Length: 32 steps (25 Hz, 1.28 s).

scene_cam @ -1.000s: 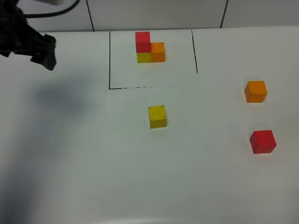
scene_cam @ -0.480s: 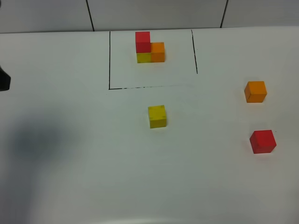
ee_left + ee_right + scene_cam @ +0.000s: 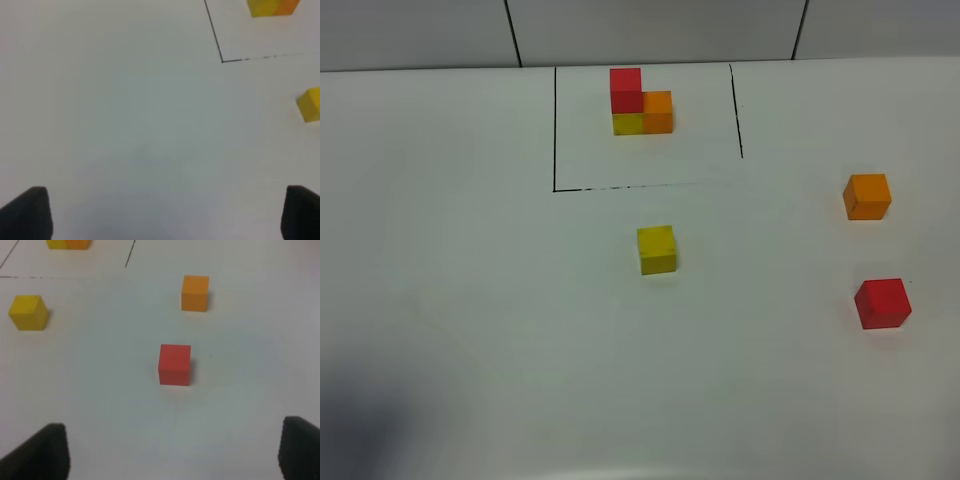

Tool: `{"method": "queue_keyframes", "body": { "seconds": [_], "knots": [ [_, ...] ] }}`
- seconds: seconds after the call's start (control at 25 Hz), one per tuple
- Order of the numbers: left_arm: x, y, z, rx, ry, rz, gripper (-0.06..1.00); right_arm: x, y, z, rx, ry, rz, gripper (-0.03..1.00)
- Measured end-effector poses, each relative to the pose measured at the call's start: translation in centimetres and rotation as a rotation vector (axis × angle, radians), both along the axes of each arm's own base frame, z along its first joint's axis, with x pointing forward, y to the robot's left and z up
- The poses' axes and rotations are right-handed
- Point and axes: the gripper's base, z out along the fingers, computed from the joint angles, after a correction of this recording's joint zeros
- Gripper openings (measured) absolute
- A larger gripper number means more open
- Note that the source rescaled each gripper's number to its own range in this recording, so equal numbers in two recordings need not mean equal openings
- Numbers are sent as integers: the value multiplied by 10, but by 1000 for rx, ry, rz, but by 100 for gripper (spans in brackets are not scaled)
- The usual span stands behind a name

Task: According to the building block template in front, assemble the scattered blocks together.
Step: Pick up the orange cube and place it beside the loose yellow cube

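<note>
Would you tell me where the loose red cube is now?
In the exterior high view, the loose red cube lies at the far right, below the loose orange cube and apart from it.

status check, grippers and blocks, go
Both open, empty: left gripper, right gripper. Loose matte yellow cube, orange cube, red cube lie apart, unassembled. Outlined three-cube template intact. Nothing blocking.

White table (image 3: 470,260) with template (image 3: 640,103), scattered blocks (image 3: 657,249)

yellow cube (image 3: 657,249), orange cube (image 3: 867,196) and red cube (image 3: 882,303) stand well apart, open surface (image 3: 470,300) on every side of each.
</note>
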Motion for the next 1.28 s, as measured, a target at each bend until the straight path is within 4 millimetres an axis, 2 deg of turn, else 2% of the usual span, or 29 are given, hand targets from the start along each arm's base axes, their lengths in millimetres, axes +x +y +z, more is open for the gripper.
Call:
{"method": "queue_keyframes", "body": {
  "seconds": [0.12, 0.28, 0.56, 0.84, 1.0, 1.28],
  "knots": [
    [-23, 0, -8, -28, -53, -10, 92, 0, 0, 0, 0, 0, 0, 71],
    [-46, 1, -30, -36, -70, -15, 91, 0, 0, 0, 0, 0, 0, 71],
    [-70, 1, -61, -51, -102, -49, 89, 0, 0, 0, 0, 0, 0, 71],
    [-90, -2, -76, -68, -171, -101, 85, 0, 0, 0, 0, 0, 0, 71],
    [-93, -2, -81, -66, -159, -105, 82, 0, 0, 0, 0, 0, 0, 71],
    [-93, -2, -81, -66, -158, -105, 66, 0, 0, 0, 0, 0, 0, 71]
  ]
}}
